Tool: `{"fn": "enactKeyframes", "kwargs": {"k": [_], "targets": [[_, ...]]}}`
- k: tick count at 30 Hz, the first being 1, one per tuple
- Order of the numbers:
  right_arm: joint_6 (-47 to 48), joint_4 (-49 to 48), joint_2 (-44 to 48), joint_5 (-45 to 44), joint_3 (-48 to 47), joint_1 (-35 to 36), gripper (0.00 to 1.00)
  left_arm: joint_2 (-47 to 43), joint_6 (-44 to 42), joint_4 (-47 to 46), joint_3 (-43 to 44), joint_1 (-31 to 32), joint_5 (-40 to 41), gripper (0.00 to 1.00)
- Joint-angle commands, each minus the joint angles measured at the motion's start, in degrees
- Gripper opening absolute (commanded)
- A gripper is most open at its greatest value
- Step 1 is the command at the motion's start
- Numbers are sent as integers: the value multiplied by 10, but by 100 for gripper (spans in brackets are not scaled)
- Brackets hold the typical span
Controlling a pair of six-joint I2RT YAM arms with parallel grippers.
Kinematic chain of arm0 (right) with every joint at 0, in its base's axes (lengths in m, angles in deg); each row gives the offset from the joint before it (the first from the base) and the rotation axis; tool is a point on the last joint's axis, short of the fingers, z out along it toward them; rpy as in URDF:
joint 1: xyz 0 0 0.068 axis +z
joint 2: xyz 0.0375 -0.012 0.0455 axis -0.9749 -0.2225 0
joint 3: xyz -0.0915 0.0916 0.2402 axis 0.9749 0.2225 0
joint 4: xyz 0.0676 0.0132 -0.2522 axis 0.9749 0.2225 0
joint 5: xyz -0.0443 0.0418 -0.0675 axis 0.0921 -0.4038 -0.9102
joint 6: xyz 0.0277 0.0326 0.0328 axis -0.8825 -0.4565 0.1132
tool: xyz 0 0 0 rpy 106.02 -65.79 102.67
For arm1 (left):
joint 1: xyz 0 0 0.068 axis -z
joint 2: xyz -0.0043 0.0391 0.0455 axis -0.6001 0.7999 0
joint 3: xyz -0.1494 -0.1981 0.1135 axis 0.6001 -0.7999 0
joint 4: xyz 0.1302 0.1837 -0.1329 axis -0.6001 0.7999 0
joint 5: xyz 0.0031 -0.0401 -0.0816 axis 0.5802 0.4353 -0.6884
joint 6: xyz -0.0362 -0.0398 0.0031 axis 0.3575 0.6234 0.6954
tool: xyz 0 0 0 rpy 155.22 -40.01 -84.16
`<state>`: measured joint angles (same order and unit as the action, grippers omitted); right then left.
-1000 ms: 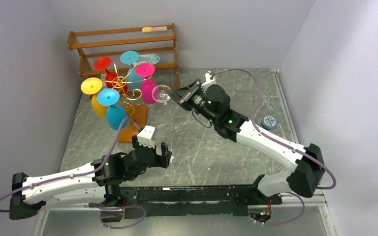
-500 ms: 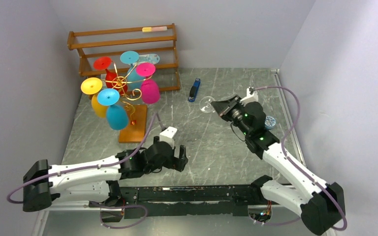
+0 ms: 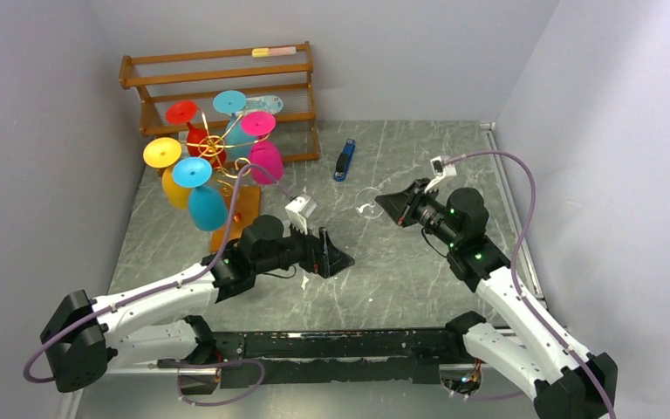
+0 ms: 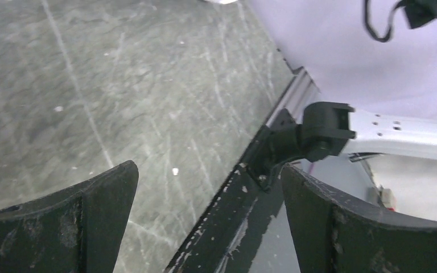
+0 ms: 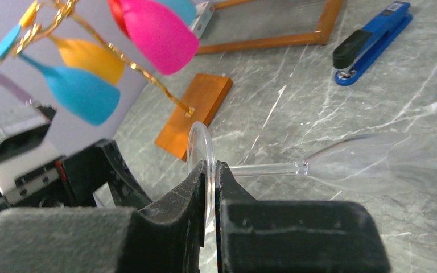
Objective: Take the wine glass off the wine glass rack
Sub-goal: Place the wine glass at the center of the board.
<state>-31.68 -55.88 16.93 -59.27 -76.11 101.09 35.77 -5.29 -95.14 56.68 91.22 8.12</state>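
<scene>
My right end effector point(image 5: 210, 185) is clenched on the clear wine glass point(image 5: 375, 162) at its foot disc. The stem and bowl hang down toward the bench point(image 5: 318, 108). The rack point(image 5: 196, 111) is beyond, well apart. The glass looks light, slick and brittle, so I'd hold it gently by the foot or stem. Left end effector point(image 4: 207, 176) is spread and empty.

I see the gold wire wine glass rack point(image 3: 215, 147) back-left on the grey stone bench point(image 3: 419, 271), brown slatted wooden shelf point(image 3: 218, 77) behind it, blue stapler point(image 3: 344, 160) and clear wine glass point(image 3: 366, 203) to its right.
</scene>
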Motion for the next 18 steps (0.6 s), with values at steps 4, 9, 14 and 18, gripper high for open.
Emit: {"fn": "enactKeyframes", "kwargs": {"k": [4, 9, 14, 18], "targets": [[93, -47, 28, 153, 36, -4, 0, -40, 5, -146, -45, -6, -56, 100], [87, -65, 34, 241, 45, -5, 0, -52, 8, -111, -38, -11, -26, 100], [68, -91, 24, 299, 50, -4, 0, -48, 19, -172, -57, -14, -53, 100], [60, -98, 19, 320, 47, -4, 0, -43, 45, -205, -69, -16, -44, 100]]}}
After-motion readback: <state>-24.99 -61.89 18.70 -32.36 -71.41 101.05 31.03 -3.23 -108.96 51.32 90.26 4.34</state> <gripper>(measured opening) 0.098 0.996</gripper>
